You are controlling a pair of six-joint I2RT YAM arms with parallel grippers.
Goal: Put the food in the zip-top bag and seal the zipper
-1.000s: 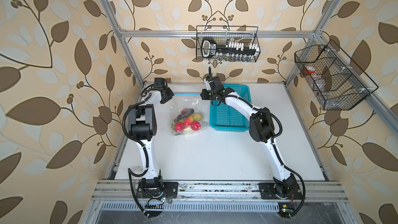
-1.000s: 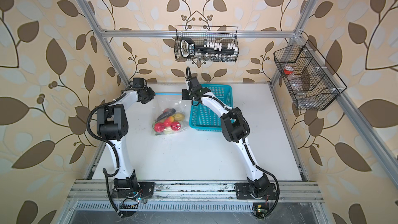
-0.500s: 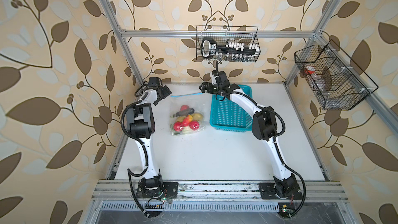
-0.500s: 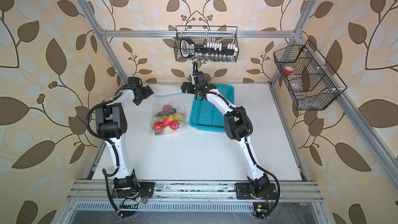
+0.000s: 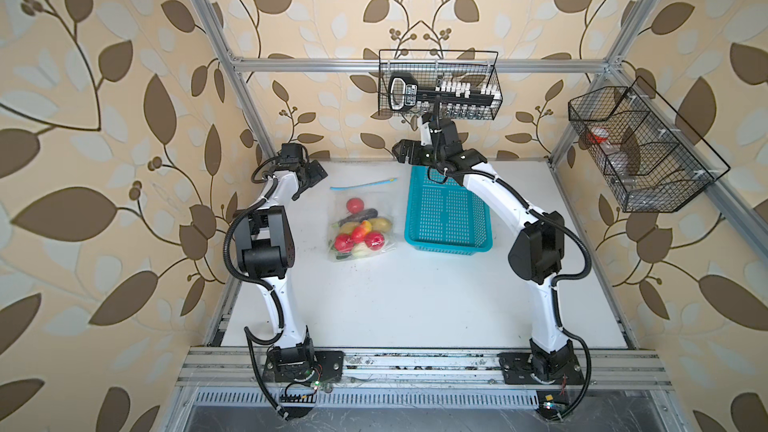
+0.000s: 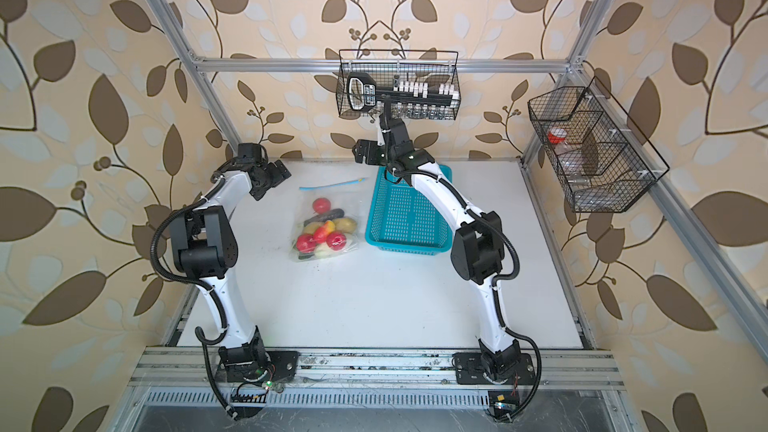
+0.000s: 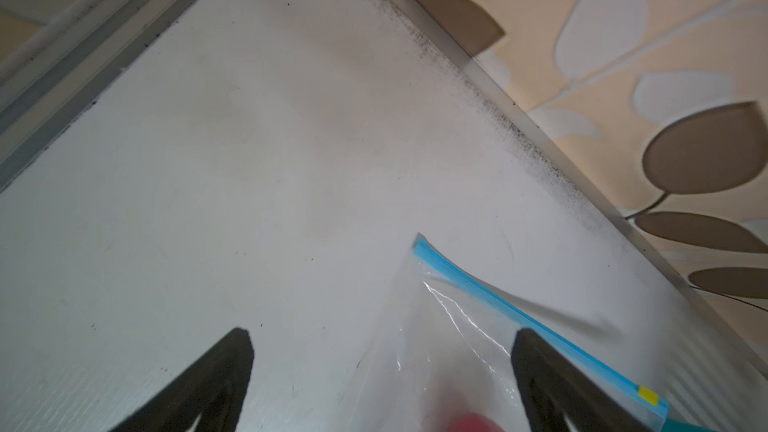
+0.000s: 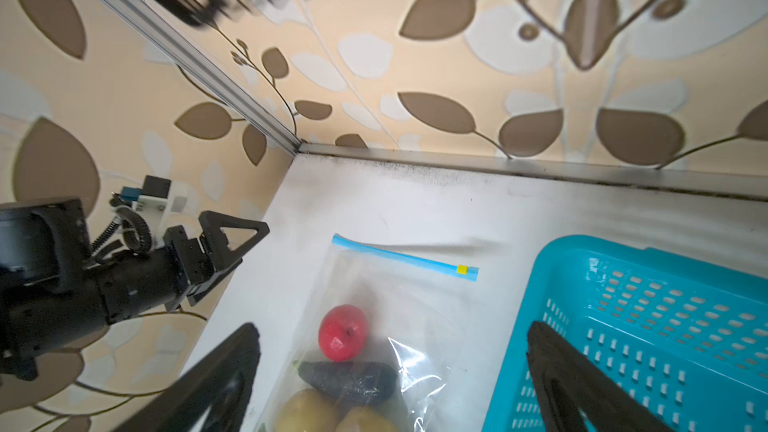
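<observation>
The zip-top bag (image 5: 360, 213) lies flat on the white table (image 5: 415, 292) just beside the turquoise basket (image 5: 446, 218), with the food (image 5: 359, 235) inside and its blue zipper (image 5: 363, 184) apparently shut. Your left claw (image 5: 312, 178) and right claw (image 5: 401, 152), both spread wide and empty, hover, the left near the zipper edge, the right much higher and away from it; lift them straight clear without snagging the film. Leaf-patterned walls (image 5: 124, 118) enclose the table.

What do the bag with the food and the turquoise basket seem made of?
Clear zip-top bag: thin glossy plastic film, judging by creases and glints. Turquoise perforated basket: probably rigid moulded plastic, with even slots and a smooth sheen.
</observation>
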